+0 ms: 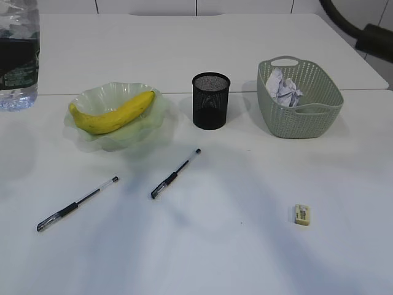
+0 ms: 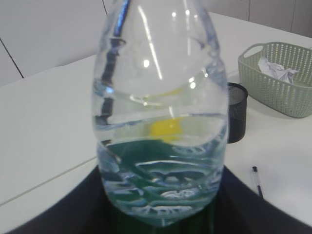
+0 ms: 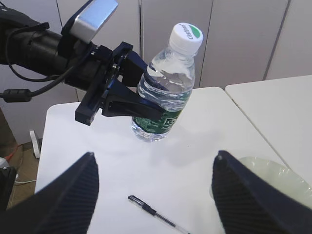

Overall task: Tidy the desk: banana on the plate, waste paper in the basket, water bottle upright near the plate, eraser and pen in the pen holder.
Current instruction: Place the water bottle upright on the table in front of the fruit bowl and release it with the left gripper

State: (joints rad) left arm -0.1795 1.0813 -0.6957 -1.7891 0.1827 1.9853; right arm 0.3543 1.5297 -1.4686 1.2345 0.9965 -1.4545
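The water bottle [image 1: 17, 55] is held nearly upright at the far left, left of the plate [image 1: 156, 120]. My left gripper [image 3: 131, 92] is shut on the bottle's green label; the bottle [image 2: 161, 122] fills the left wrist view. The bottle's base [image 3: 156, 131] is well above the table surface. The banana [image 1: 113, 114] lies on the plate. Crumpled paper [image 1: 282, 86] lies in the green basket [image 1: 301, 120]. Two pens [image 1: 77, 204] [image 1: 175, 173] and the eraser [image 1: 302, 214] lie on the table. The black mesh pen holder [image 1: 210, 101] stands between plate and basket. My right gripper [image 3: 154, 190] is open and empty, above a pen [image 3: 156, 213].
A seam between two tabletops runs behind the plate and basket. A dark arm part [image 1: 368, 31] shows at the top right of the exterior view. The plate's rim [image 3: 273, 175] shows at the right of the right wrist view.
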